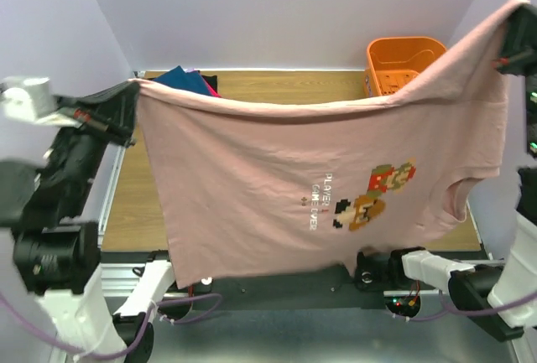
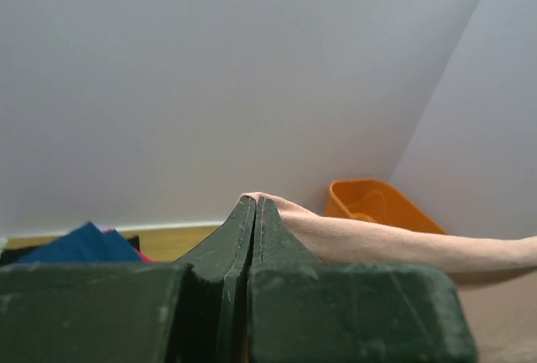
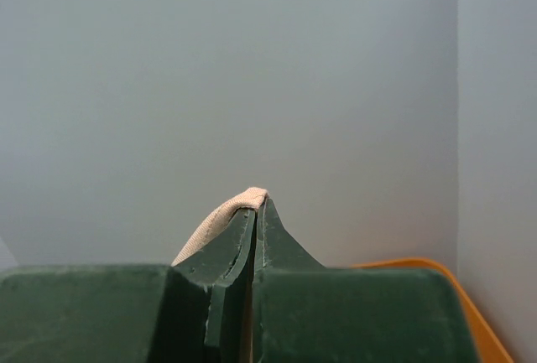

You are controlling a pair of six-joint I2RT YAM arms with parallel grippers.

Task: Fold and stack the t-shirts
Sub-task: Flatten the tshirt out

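A large dusty-pink t-shirt (image 1: 294, 178) with a pixel-game print and white text hangs spread in the air between both arms, above the table. My left gripper (image 1: 134, 86) is shut on its upper left corner, and the pink cloth (image 2: 377, 241) trails off to the right of the closed jaws (image 2: 255, 204). High at the right, my right gripper (image 1: 513, 12) is shut on the other corner; a fold of pink cloth (image 3: 220, 216) pokes out at its jaw tips (image 3: 256, 199). Folded navy-blue (image 1: 183, 80) and magenta (image 1: 210, 88) t-shirts lie at the table's back left, mostly hidden.
An orange plastic basket (image 1: 401, 59) stands at the back right of the wooden table (image 1: 134, 204). The hanging shirt hides most of the tabletop. Lilac walls close in at the back and on both sides.
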